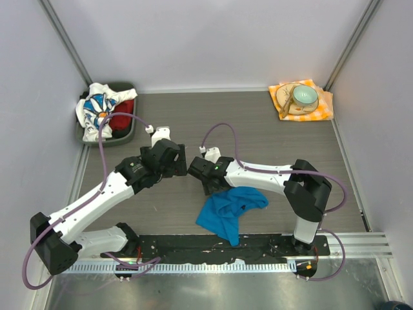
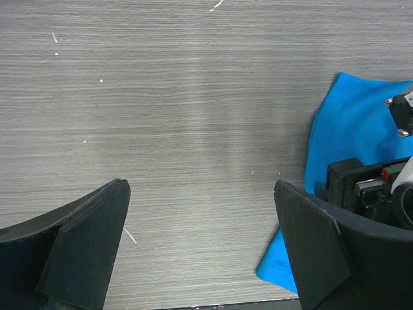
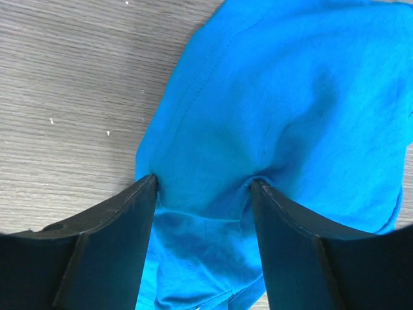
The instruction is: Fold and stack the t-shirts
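Now my right claw (image 3: 203, 182) is half open, tips pressing the blue shirt (image 3: 290, 97); my left claw (image 2: 201, 187) gapes wide above the bench (image 2: 161, 97).

The bench (image 1: 271, 139) is grey and matt, with a fine wood grain. The blue t-shirt (image 3: 303, 97) is soft cloth — matt, seam-stitched, rumpled. The daisy-print t-shirt (image 1: 95, 106) and red t-shirt (image 1: 124, 111) are limp cloth too, in a dark plastic bin (image 1: 111, 139). The left gripper (image 2: 200, 187) and right gripper (image 3: 203, 181) have jaws of matt black plastic; the arms' white shells (image 1: 90, 200) look smooth, faintly glossy. The bowl (image 1: 304, 95) shines — glazed — on a checked cloth napkin (image 1: 322, 113). The near rail (image 1: 361, 240) is bare metal.
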Motion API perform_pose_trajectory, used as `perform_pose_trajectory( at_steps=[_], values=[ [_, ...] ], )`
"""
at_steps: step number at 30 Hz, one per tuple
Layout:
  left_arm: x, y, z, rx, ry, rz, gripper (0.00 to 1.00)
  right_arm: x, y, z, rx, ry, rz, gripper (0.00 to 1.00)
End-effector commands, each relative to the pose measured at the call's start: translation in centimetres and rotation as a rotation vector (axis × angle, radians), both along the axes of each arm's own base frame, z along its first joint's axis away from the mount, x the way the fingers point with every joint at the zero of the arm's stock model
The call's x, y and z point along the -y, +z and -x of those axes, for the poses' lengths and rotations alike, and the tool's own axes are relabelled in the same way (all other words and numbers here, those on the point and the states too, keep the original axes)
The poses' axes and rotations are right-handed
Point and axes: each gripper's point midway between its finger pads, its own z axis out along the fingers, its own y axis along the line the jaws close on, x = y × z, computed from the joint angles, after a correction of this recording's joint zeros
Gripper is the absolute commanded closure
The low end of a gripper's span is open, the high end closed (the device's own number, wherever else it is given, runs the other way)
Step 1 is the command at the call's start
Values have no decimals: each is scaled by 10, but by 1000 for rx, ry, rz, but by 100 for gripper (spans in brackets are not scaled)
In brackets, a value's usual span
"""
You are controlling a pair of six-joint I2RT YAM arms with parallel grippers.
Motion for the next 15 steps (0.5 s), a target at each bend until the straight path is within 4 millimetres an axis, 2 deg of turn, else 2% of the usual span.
perform_pose_trajectory(
  at_steps=[1,2,3,6,9,11,13,15],
  values=[
    [11,10,-9,42,2,53,0,8,-10,-3,20,-2,58,41],
    [11,9,-9,39,1,52,0,8,-12,-3,17,-3,59,45],
    [11,9,-9,39,2,50,0,7,-13,-3,16,-4,60,56],
    [11,7,-9,37,1,49,0,6,-13,-3,14,-4,60,72],
    [12,7,-10,34,-2,46,0,8,-6,-5,32,-4,72,72],
    [14,7,-10,34,-5,47,0,10,-1,-7,48,-5,84,67],
    [15,7,-10,30,-10,51,0,14,6,-9,68,-8,105,66],
    [16,6,-10,26,-13,53,0,15,13,-9,77,-7,106,56]
  ],
)
